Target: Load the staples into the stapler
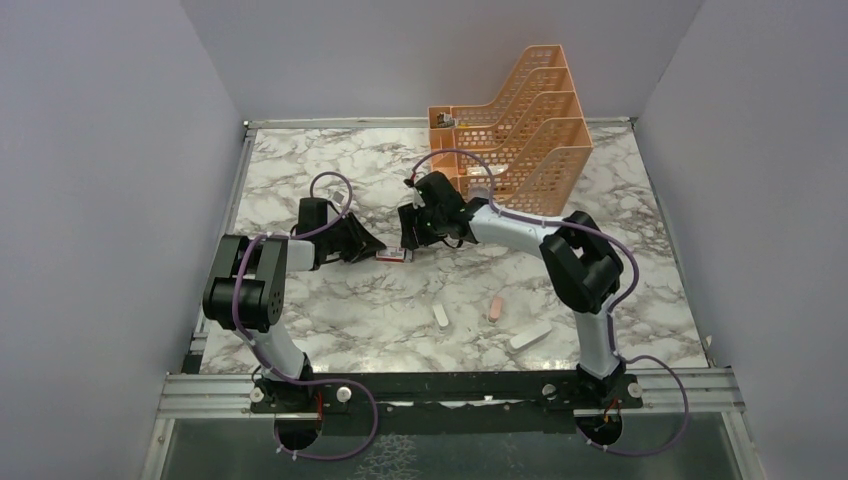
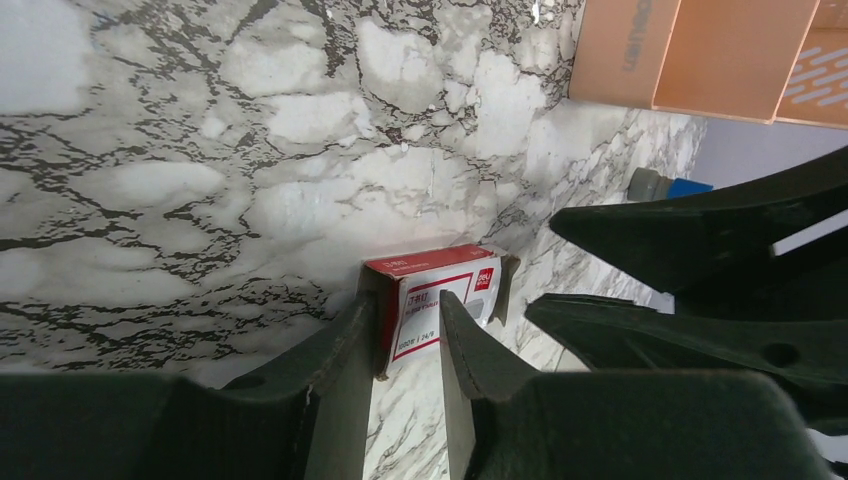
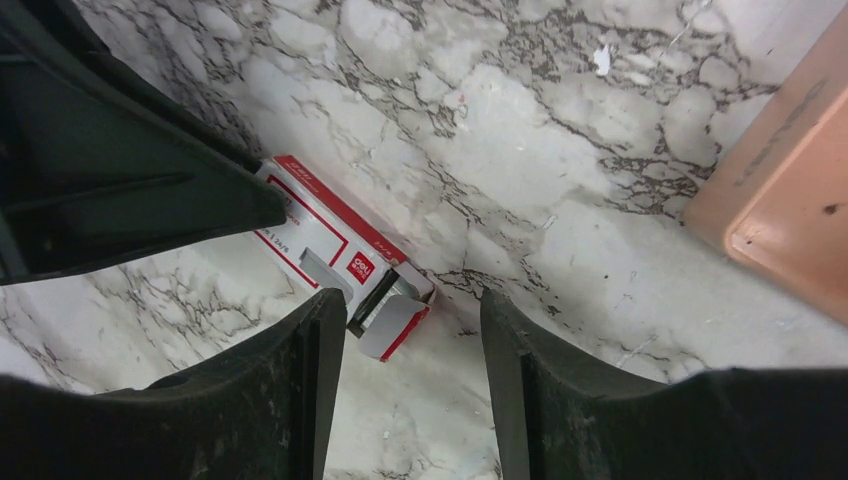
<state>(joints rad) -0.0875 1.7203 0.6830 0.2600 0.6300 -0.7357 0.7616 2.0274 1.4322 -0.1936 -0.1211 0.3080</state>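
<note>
A small flat red box (image 2: 470, 285) with a white label lies on the marble table (image 1: 330, 170) between the two arms. My left gripper (image 2: 405, 300) is part open around its near end, one finger against the red side and the other across the label. At the far end the flap hangs open, and a dark opening shows. My right gripper (image 3: 410, 297) hovers open just past that end, its left fingertip (image 3: 325, 305) beside the flap, nothing between its fingers. I cannot make out the stapler in any view.
An orange mesh file organiser (image 1: 520, 130) stands at the back right, close behind my right gripper (image 1: 408, 243). Two small white pieces (image 1: 441, 317) and a pink one (image 1: 495, 307) lie near the front. A small blue cylinder (image 2: 680, 186) rests by the organiser.
</note>
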